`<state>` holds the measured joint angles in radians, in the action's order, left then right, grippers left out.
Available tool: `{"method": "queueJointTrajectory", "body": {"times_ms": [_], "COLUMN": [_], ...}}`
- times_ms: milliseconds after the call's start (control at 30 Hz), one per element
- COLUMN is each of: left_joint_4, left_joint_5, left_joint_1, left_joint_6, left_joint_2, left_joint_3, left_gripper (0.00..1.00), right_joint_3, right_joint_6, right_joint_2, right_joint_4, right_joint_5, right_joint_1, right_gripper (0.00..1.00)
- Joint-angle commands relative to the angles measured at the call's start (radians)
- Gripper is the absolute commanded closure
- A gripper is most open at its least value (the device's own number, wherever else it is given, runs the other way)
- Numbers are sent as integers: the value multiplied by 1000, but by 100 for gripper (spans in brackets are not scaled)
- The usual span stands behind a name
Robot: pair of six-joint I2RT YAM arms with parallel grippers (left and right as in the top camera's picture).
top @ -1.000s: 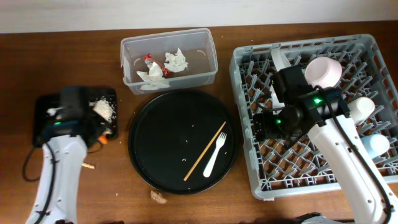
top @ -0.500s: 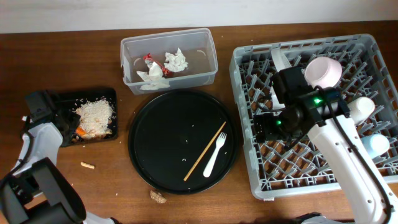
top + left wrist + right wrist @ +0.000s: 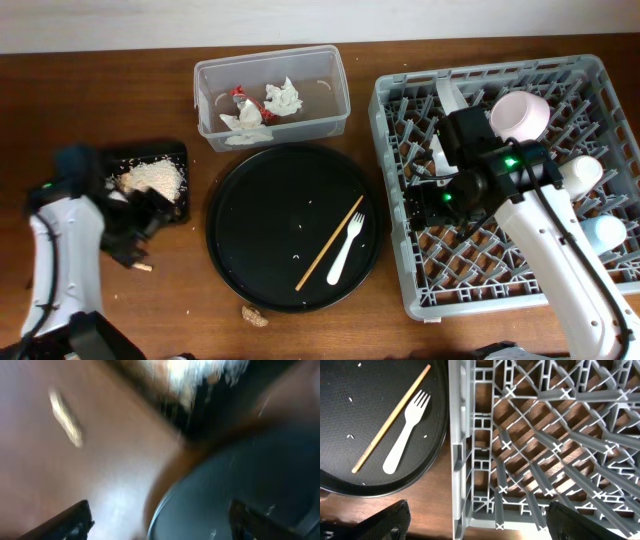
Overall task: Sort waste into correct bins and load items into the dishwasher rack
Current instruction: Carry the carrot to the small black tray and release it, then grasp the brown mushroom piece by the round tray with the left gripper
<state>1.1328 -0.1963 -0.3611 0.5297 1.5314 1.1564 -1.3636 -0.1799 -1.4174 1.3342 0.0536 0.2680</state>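
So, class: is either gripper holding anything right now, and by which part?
Nothing is held: left gripper and right gripper both stand open and empty.

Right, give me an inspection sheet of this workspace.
Surface: brown wooden table, small beige scrap and brown lump loose on it.
Job's things: napkins and red wrapper in clear tub; food scraps in small black tray; pink bowl, white cup, blue cup in rack; fork and chopstick on round tray.
Clutter: nothing seen.
Grippers: left gripper blurred, fingers apart, empty; right gripper open over rack edge.
Cables: thin black lead by left arm.
Surroundings: pale wall behind.
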Motion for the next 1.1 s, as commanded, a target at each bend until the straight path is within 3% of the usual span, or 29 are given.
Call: {"method": "queueJointTrajectory", "body": {"times_ms": [0, 233, 267, 433, 500, 767, 967, 1067], "left_joint_4": [138, 226, 226, 198, 140, 42, -77, -128], "left_joint_5": [-33, -25, -20, 10, 65, 167, 144, 205], "left_joint_1": [164, 649, 718, 1008, 1077, 1098, 1098, 1098], "left_joint_6": [-103, -89, -90, -89, 6, 152, 151, 151], "left_joint_2": [-13, -13, -13, -13, -13, -11, -11, -11], "left_joint_3": [-21, -254, -286, -324, -324, -326, -409, -424], "left_gripper": [13, 13, 8, 5, 5, 1, 1, 1], "right_joint_3": [-1, -1, -1, -1, -1, -1, -1, -1], "right_joint_6": [11, 11, 11, 11, 11, 11, 11, 11], "right_joint_2": [9, 9, 9, 9, 9, 9, 9, 9], "right_joint_4": [0, 1, 1, 2, 2, 13, 14, 18], "right_joint_5": [14, 14, 14, 14, 15, 14, 14, 14], "right_joint_1": [-7, -7, -7, -7, -7, -7, -7, -7], "right_gripper": [9, 9, 9, 9, 9, 10, 10, 9]}}
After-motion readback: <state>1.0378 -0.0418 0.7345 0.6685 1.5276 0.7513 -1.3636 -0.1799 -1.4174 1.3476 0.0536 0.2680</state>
